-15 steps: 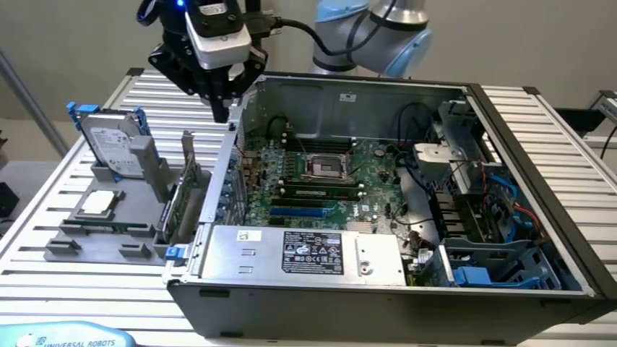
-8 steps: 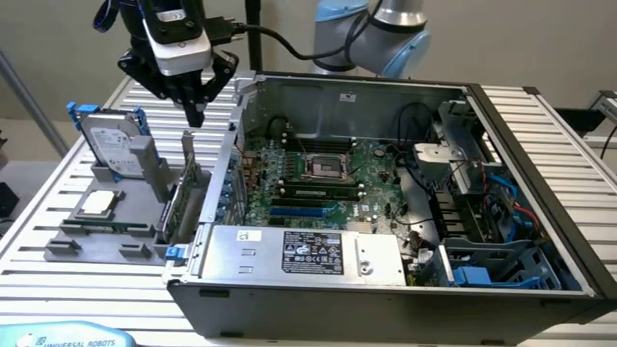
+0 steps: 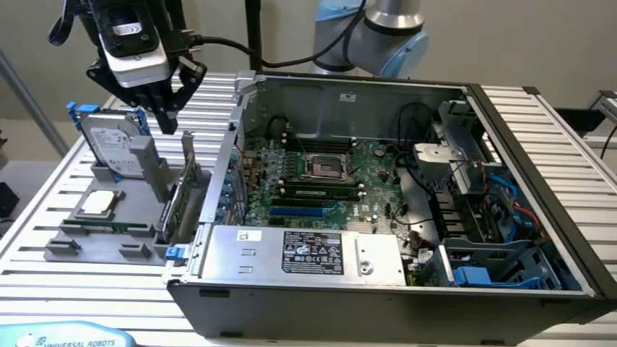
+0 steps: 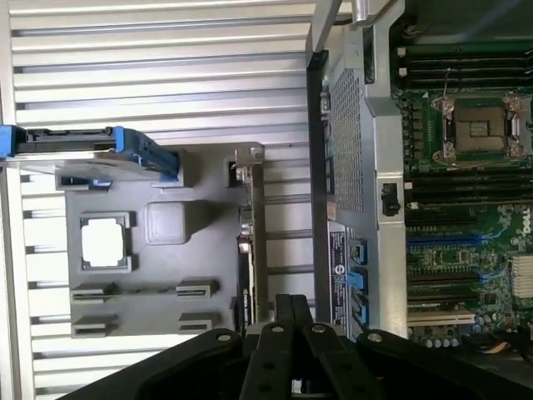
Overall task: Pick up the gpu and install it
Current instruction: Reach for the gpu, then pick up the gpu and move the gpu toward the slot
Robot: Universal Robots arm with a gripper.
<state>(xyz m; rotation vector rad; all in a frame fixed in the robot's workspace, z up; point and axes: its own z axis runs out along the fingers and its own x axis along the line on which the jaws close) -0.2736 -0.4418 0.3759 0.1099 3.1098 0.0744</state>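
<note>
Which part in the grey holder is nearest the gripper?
The gpu, standing on edge beside the computer case, just below the gripper. The hard drive and CPU chip sit farther toward the exterior view's left.

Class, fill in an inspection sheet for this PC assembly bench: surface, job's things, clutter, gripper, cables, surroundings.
Surface: slatted metal table; a grey parts holder sits beside the open computer case.
Job's things: gpu stands on edge in the holder, not yet picked up; motherboard exposed in the case.
Clutter: hard drive with blue rails, upright in the holder; CPU chip lying flat.
Gripper: gripper hangs above the gpu, not touching it.
Cables: black cable at the wrist; blue and red cables inside the case.
Surroundings: robot arm behind the case; pale wall.
</note>
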